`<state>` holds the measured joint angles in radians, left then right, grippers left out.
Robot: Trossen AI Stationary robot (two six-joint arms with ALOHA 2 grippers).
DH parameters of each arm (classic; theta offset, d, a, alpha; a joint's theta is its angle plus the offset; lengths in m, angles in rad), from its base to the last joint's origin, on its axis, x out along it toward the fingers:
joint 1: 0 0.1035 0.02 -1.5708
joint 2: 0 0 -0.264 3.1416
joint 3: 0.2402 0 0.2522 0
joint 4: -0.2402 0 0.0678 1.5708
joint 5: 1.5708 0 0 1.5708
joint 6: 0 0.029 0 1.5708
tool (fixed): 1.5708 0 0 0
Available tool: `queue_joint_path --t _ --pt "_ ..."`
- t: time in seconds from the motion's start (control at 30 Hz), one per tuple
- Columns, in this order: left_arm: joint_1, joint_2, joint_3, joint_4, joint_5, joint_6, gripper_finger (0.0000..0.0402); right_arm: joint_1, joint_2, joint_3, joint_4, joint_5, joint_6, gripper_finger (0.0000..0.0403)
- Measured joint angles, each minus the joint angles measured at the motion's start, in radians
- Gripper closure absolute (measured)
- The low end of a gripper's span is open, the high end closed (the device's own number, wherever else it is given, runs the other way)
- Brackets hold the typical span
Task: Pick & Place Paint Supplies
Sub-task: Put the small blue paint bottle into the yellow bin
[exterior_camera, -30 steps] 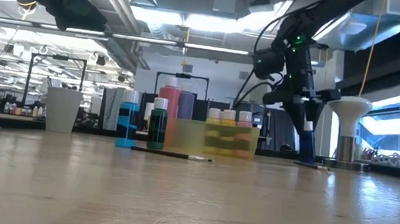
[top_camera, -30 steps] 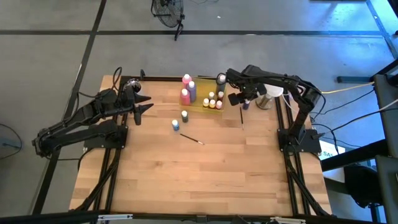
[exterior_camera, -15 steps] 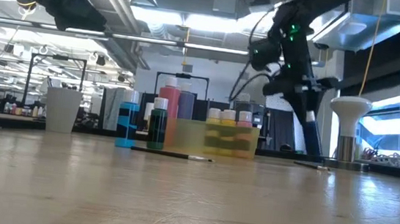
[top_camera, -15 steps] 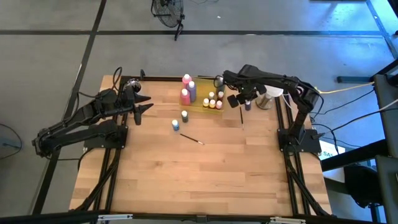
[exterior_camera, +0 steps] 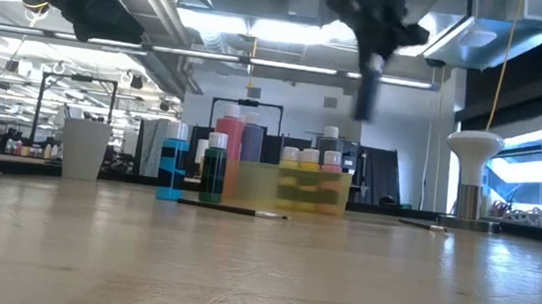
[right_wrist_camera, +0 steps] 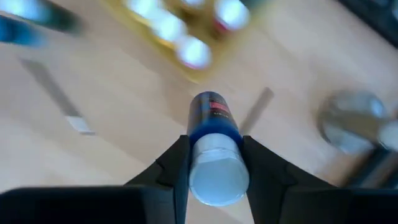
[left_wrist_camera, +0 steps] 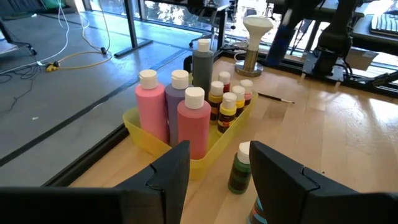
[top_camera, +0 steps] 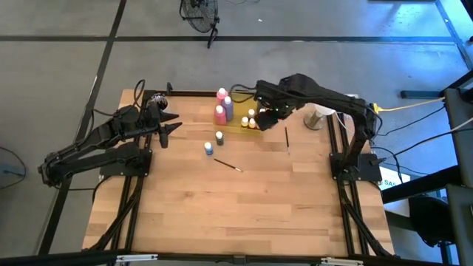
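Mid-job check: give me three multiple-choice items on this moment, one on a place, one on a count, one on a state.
1. Where is the right tool?
A. above the yellow tray
B. at the table's near edge
C. beside the left arm

2. How many brushes lie on the table?
A. none
B. two
C. five

3. What is the right tool doing?
A. hanging empty
B. gripping a brush
C. gripping a blue paint bottle

Answers: 1 A, the high view shows it over the tray. 2 B, one brush lies mid-table and another brush lies nearer the right arm. 3 C, the right wrist view shows the bottle between its fingers.
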<state>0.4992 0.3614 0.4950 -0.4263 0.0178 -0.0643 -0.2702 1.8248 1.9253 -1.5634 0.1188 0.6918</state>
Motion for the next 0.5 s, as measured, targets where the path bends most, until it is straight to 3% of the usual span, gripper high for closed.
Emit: queue_joint_path --t 0.23,0.5 --pt "0.000 0.000 0.000 0.003 0.000 0.000 0.0240 0.066 -0.001 0.103 0.239 -0.019 -0.069 0.0289" --pt "0.000 0.000 0.000 0.004 0.000 0.006 0.0240 -0.035 0.052 0.103 0.412 -0.055 -0.141 0.0289"
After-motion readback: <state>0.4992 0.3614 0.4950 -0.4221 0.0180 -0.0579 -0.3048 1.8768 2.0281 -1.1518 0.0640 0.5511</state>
